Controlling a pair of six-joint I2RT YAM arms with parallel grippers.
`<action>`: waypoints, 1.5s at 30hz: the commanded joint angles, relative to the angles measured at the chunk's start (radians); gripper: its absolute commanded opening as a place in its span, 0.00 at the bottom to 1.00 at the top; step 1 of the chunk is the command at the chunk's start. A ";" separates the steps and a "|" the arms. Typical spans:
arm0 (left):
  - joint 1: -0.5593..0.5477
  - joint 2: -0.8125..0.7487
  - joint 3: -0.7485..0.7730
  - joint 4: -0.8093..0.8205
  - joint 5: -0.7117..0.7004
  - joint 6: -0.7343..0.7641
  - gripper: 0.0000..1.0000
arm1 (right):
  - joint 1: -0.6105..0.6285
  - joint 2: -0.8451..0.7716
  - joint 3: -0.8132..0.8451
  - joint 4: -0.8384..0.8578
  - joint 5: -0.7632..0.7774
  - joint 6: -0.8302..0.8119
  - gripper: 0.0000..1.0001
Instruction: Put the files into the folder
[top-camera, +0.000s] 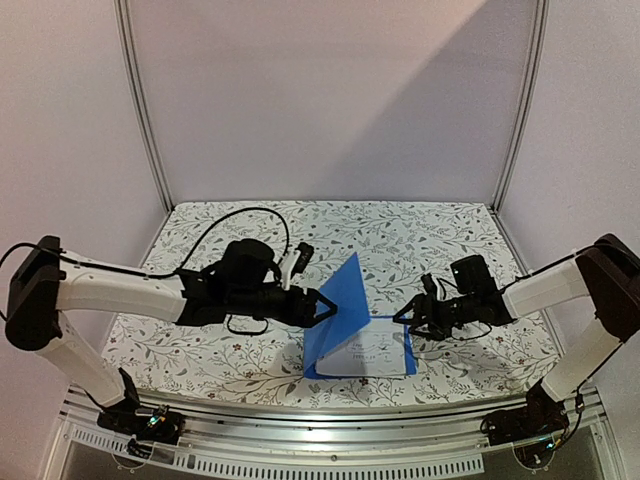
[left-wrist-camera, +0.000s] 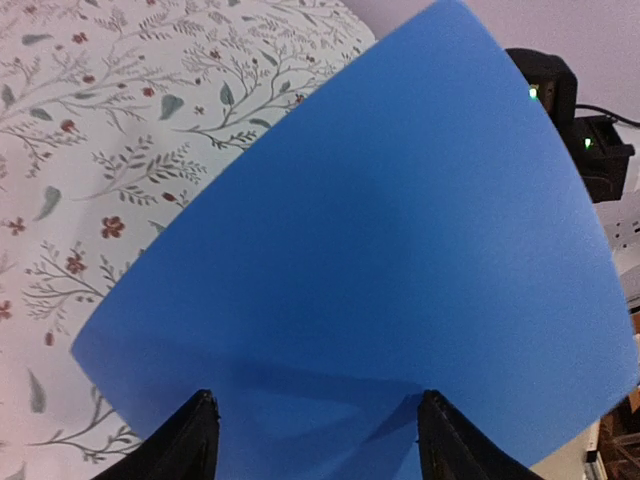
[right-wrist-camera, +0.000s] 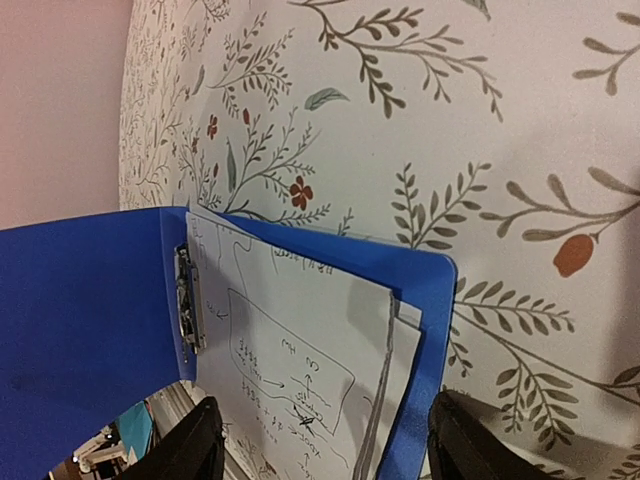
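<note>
Folder (top-camera: 345, 295) ajar; spine (top-camera: 316, 350) leftward (near-far)

The bench (top-camera: 430, 235) wears a white cloth (top-camera: 200, 345) printed with leafy sprigs and small red flowers, spreading out on every side of the blue folder (top-camera: 343, 292) that lies open on it, one cover flat, the other tilted up.

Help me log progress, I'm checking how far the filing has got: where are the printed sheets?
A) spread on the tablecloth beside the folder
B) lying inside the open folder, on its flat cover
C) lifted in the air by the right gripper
B: the files lie on the flat half of the open folder, next to its metal clip, while the other cover stands raised.
</note>
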 joint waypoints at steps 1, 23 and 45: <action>-0.037 0.122 0.058 -0.014 -0.006 0.013 0.64 | 0.009 0.046 -0.070 0.028 -0.014 0.134 0.69; -0.043 0.453 0.206 -0.084 0.029 -0.052 0.48 | 0.039 -0.167 0.035 -0.022 0.083 -0.015 0.59; -0.068 0.280 0.200 -0.191 0.185 0.025 0.46 | 0.149 0.264 0.031 0.060 -0.068 0.138 0.17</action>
